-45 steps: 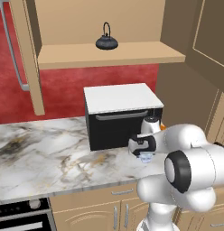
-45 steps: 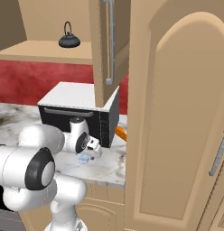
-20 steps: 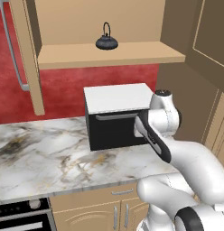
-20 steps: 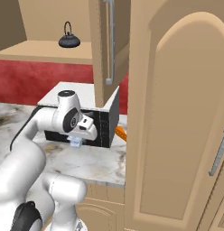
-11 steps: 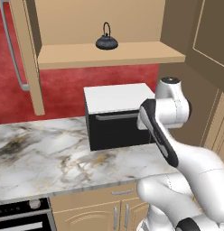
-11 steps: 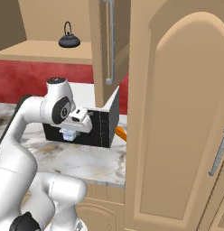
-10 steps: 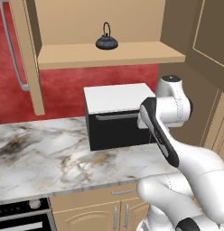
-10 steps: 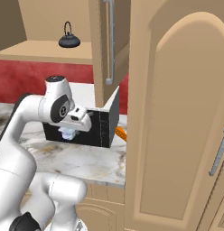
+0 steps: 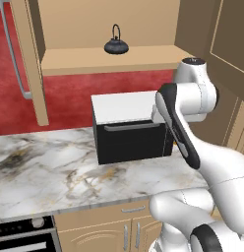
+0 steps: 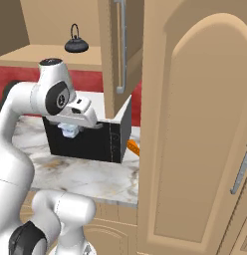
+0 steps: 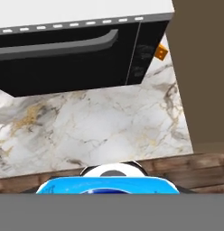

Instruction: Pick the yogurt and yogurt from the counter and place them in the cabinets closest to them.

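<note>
Lifted well clear of the worktop (image 9: 55,162) since two seconds ago, my arm now has its hand up level with the top of the black toaster oven (image 9: 130,128), where earlier it was down by the marble in front of the oven door. I'm carrying one yogurt (image 10: 69,130): in the right base view the small pale cup hangs just under the gripper (image 10: 70,128), and in the hand view its blue rim (image 11: 109,185) sits right at the bottom edge, so I judge the jaws are clamped on it, though the fingertips themselves are hidden behind the cup. I'm holding it high because the goal is the open cabinet shelf (image 9: 119,59) above, where a black kettle (image 9: 115,46) already stands, and the cup must clear the oven top before going in. An orange object (image 10: 133,147) lies on the worktop just right of the oven. I cannot make out the second yogurt from here. The open door (image 10: 120,55) hangs close by, so I'd mind it on the way up.
</note>
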